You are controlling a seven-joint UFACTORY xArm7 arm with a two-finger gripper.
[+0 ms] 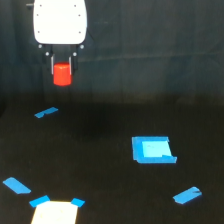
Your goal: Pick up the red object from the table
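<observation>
Nearest your camera, at the bottom edge of the exterior view, sits the light square patch (55,212) with blue corners, and a blue tape strip (16,185) lies just beside it toward the view's left. Further back on the table (100,150) you have a bright blue square piece (152,150), another strip (187,195) toward the view's right, and a small strip (46,112) below the arm. The gripper (62,67) hangs under its white body (60,22) at upper left, its two thin fingers drawn in against the sides of the red object (62,74), which appears to sit between them, most of it showing below the tips. Whether it is clear of the surface you cannot confirm from this single view; it looks raised. Note the risk: the hold seems to be on the upper part only, so a jolt or quick swing could let the smooth prism slip out and drop.
</observation>
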